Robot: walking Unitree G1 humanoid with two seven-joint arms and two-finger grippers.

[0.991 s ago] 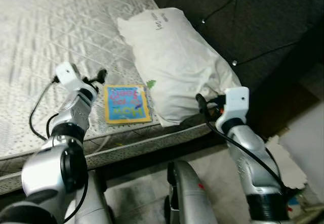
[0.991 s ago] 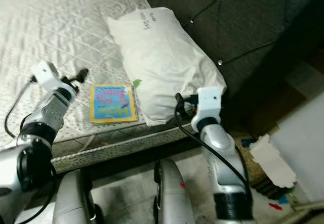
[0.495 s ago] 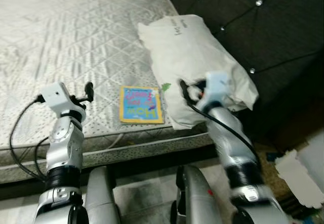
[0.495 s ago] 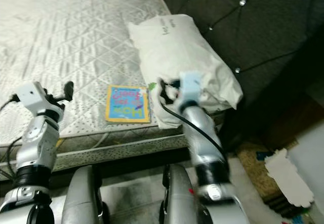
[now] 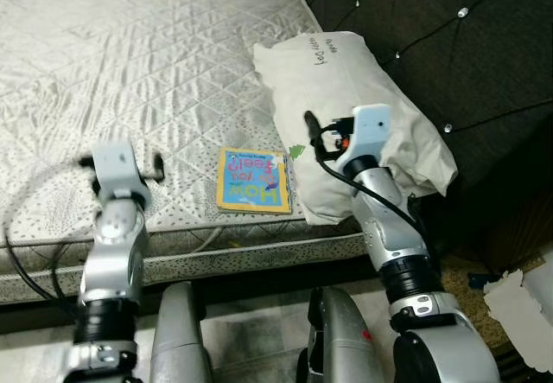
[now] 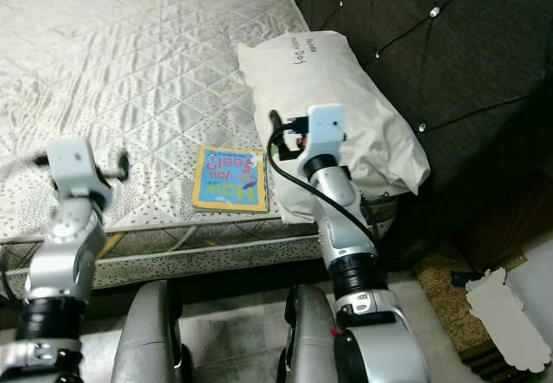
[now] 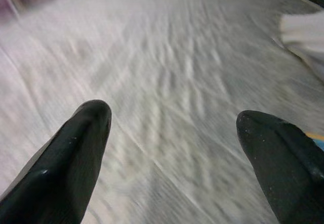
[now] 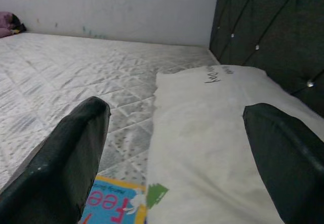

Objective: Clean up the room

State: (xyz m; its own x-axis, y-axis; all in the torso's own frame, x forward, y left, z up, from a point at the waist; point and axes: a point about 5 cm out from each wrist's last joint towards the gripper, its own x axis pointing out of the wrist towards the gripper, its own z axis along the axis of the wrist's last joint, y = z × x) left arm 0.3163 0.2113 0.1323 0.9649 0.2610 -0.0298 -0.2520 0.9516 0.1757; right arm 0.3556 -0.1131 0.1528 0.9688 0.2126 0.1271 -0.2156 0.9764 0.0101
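Note:
A colourful children's book (image 5: 253, 181) lies flat on the quilted white mattress (image 5: 130, 63), close to its front edge. Right beside it a white pillow (image 5: 354, 89) rests against the headboard. My right gripper (image 5: 314, 137) hovers over the pillow's near edge, just right of the book, open with nothing between its fingers (image 8: 66, 153); the right wrist view shows the book's corner (image 8: 111, 204) and the pillow (image 8: 212, 133) ahead. My left gripper (image 5: 156, 166) is over the mattress left of the book, blurred, open and empty, its fingers (image 7: 71, 153) spread wide.
A dark tufted headboard (image 5: 449, 37) rises at the right. The bed's front edge (image 5: 259, 253) runs across below my arms. White torn paper (image 5: 523, 301) lies on the floor at the right. Something pink (image 8: 7, 24) sits at the mattress's far corner.
The camera has shifted, so the bed sits differently in view. My right gripper rose from the pillow's front corner to over its edge by the book. My left arm is moving, blurred.

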